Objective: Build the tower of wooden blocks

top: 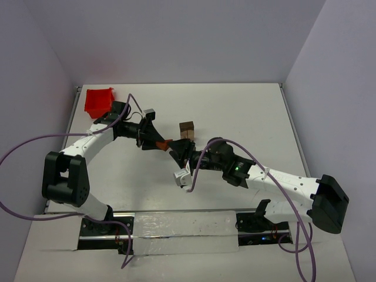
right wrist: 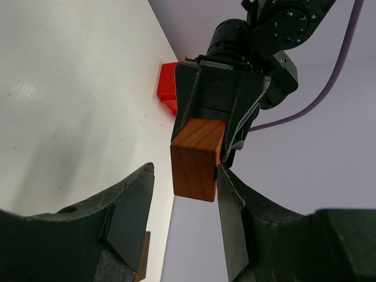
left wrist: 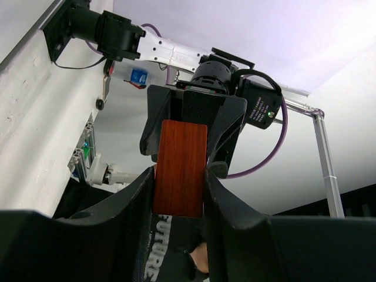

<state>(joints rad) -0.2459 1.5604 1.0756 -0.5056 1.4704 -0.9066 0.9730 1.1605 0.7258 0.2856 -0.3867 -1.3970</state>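
My left gripper (top: 158, 143) is shut on a reddish-brown wood piece (top: 167, 143) and holds it above the table. In the left wrist view the piece (left wrist: 180, 167) sits tight between both fingers of that gripper (left wrist: 179, 179). My right gripper (top: 177, 150) faces it, open, with its jaws either side of the piece's free end (right wrist: 197, 158). In the right wrist view this gripper (right wrist: 185, 176) has its right finger (right wrist: 232, 205) against the piece and its left finger (right wrist: 132, 200) apart from it. The wood block tower (top: 187, 129), a brown cube on a tan one, stands just behind both grippers.
A red plastic bin (top: 98, 100) stands at the table's back left corner and also shows in the right wrist view (right wrist: 167, 88). Purple cables loop beside both arms. A white table (top: 247, 117) is walled on three sides.
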